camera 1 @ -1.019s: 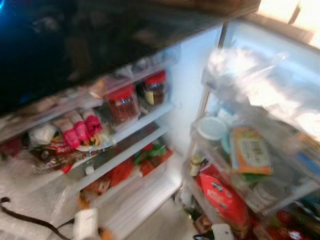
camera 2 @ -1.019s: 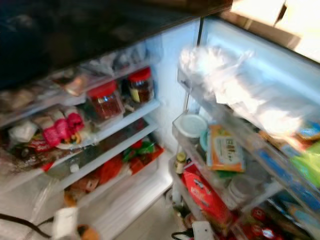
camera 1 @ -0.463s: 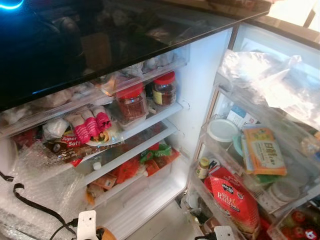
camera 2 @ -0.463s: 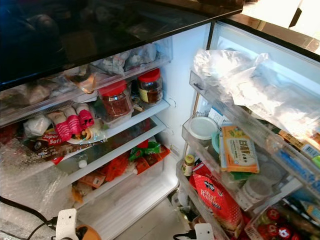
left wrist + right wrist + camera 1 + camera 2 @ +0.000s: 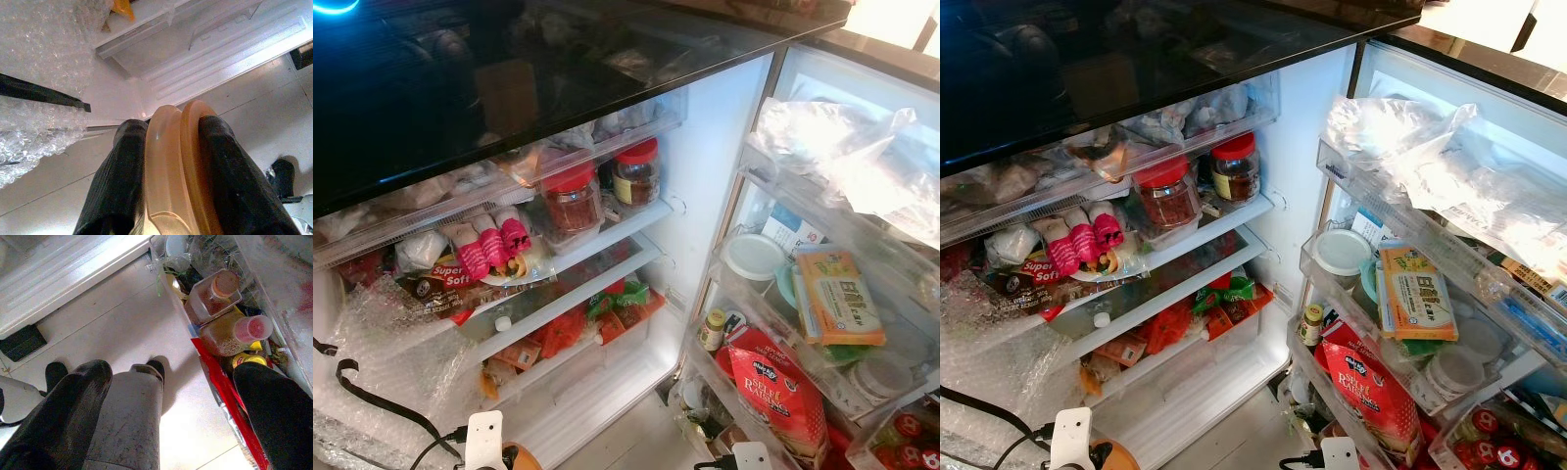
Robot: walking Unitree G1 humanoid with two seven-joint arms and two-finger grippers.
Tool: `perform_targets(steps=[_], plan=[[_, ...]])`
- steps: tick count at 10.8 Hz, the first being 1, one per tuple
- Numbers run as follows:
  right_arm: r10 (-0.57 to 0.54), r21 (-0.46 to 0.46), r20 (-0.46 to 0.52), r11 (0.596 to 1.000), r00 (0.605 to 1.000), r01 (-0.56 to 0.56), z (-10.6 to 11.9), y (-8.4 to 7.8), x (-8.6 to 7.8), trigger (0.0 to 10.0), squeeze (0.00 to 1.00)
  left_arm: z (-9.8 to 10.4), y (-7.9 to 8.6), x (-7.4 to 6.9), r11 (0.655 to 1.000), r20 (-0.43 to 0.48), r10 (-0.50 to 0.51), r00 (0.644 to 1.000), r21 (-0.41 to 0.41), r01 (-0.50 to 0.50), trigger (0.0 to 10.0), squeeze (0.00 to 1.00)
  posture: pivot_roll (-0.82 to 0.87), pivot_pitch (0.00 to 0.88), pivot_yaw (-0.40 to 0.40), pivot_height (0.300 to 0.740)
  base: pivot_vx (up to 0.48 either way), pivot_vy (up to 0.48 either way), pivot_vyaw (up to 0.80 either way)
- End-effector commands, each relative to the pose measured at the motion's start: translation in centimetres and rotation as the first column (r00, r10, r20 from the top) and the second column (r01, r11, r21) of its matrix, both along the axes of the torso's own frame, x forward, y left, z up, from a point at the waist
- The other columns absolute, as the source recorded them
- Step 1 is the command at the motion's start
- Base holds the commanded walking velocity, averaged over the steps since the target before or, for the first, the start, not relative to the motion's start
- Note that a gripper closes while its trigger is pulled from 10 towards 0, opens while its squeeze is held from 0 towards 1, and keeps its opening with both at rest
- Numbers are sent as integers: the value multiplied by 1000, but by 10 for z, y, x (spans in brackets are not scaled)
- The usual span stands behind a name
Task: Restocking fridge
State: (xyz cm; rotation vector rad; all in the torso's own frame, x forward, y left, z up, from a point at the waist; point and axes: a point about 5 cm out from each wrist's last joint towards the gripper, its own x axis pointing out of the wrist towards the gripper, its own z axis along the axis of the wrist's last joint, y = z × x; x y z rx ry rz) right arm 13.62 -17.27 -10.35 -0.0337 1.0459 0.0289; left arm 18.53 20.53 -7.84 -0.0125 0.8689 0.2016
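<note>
The fridge [image 5: 705,147] stands open before me, its shelves and door racks packed with food. My left gripper [image 5: 173,122] is low at the bottom left, shut on a smooth orange object [image 5: 176,166] whose rim shows as orange object [image 5: 516,457] beside the white wrist mount [image 5: 484,436]. Beyond it lie the fridge's white bottom ledge [image 5: 220,54] and floor tiles. My right gripper [image 5: 176,377] hangs open over the floor near the door's lowest rack, its fingers [image 5: 73,406] spread wide with nothing between them. Its white mount [image 5: 750,457] shows at the bottom edge.
Two red-lidded jars [image 5: 570,196] and pink-wrapped packs [image 5: 491,245] crowd the middle shelf. Bubble wrap [image 5: 382,362] and a black strap [image 5: 372,401] lie at left. The door holds a red bag [image 5: 773,392], a yellow packet [image 5: 837,294], plastic bags [image 5: 842,157] and small bottles [image 5: 215,293].
The head camera has steadied and shifted slightly, so the blur of a second ago is gone. Nothing in the fridge has moved, and both wrist mounts stay at the bottom edge.
</note>
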Motion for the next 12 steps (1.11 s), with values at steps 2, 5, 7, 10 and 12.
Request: perform_targets(steps=[2, 5, 7, 10, 12], plan=[[6, 9, -46, 1000, 999, -6, -4, 2, -11, 10000, 0, -5, 0, -9, 1000, -45, -13, 999, 11, 14, 10000, 0, -179, 19, 24, 740, 0, 0, 0], [5, 10, -44, 1000, 999, -4, -4, 2, -11, 10000, 0, -5, 1, -10, 1000, -46, -12, 999, 12, 13, 10000, 0, -180, 24, 25, 740, 0, 0, 0], [1, 9, -44, 1000, 999, -1, -4, 2, -11, 10000, 0, -5, 1, -10, 1000, -46, -11, 999, 10, 11, 10000, 0, -180, 24, 25, 740, 0, 0, 0], [2, 9, -43, 1000, 999, -1, -4, 2, -11, 10000, 0, -5, 1, -11, 1000, -48, -13, 999, 12, 14, 10000, 0, -181, 24, 26, 740, 0, 0, 0], [2, 9, -43, 1000, 999, -2, -4, 2, -11, 10000, 0, -6, 2, -12, 1000, -56, -12, 998, 12, 13, 10000, 0, -179, 25, 25, 740, 0, 0, 0]])
